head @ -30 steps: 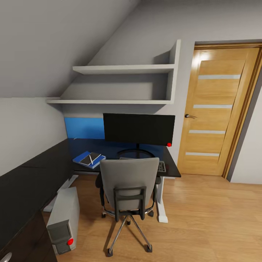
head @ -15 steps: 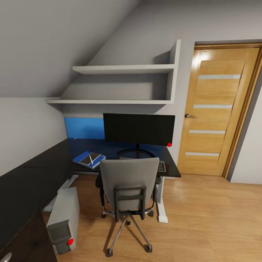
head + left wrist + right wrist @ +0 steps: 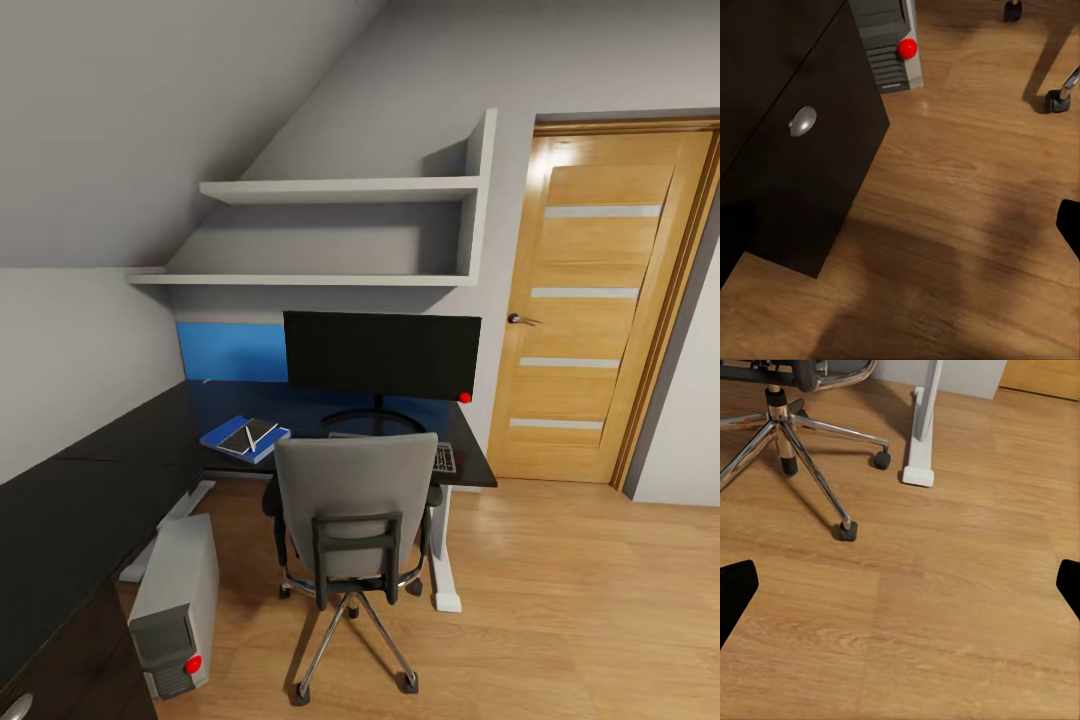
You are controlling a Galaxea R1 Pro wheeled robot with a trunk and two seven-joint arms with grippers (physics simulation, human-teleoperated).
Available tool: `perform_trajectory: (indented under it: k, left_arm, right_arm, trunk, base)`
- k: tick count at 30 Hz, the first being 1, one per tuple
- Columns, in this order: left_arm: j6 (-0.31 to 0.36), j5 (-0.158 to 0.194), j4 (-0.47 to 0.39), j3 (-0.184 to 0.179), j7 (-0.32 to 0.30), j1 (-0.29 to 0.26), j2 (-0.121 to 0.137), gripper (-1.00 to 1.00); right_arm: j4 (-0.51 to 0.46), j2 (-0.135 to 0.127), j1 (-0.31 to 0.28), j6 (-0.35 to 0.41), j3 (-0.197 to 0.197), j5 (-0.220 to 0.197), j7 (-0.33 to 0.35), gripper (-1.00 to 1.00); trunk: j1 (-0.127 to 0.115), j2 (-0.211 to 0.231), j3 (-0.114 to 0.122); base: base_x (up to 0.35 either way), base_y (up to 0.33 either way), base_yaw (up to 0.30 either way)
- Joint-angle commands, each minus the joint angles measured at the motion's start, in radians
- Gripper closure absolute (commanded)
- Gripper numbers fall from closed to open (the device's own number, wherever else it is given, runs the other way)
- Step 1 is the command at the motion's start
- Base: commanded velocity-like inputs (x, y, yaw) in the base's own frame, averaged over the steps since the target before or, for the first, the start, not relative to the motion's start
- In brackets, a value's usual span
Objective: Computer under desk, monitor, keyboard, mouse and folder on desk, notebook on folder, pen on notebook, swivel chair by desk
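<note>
The black desk [image 3: 90, 480] carries the monitor [image 3: 380, 355] at its far end. To the monitor's left lies the blue folder [image 3: 228, 436], with the notebook [image 3: 262, 431] and the white pen [image 3: 249, 437] on it. The grey swivel chair [image 3: 355, 510] stands against the desk and hides most of the keyboard [image 3: 444, 457]; the mouse is hidden. The computer [image 3: 178, 598] stands on the floor by the desk. My left gripper [image 3: 900, 232] hangs open over the floor beside a drawer [image 3: 802, 150]. My right gripper [image 3: 900, 589] hangs open above the floor near the chair's base [image 3: 787, 435].
A wooden door [image 3: 600, 300] is shut at the right. White wall shelves [image 3: 340, 190] hang above the desk under the sloped ceiling. A white desk leg [image 3: 921, 427] stands beside the chair's casters. Wooden floor [image 3: 580, 600] stretches open to the right.
</note>
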Motion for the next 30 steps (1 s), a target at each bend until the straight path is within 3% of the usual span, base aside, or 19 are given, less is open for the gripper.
perform_trajectory:
  k: [1, 30]
  left_arm:
    - [0.0, 0.004, -0.002, -0.009, 0.006, 0.001, 0.0, -1.0]
    - [0.0, 0.003, -0.002, -0.012, 0.006, 0.001, -0.001, -1.0]
  right_arm:
    - [0.002, 0.0, -0.001, -0.004, 0.009, -0.01, 0.0, -1.0]
    - [0.002, 0.001, -0.001, -0.004, 0.011, -0.01, 0.0, -1.0]
  trunk:
    - [0.0, -0.001, -0.001]
    - [0.0, -0.001, -0.001]
  base:
    - [0.0, 0.0, 0.0]
    - [0.0, 0.0, 0.0]
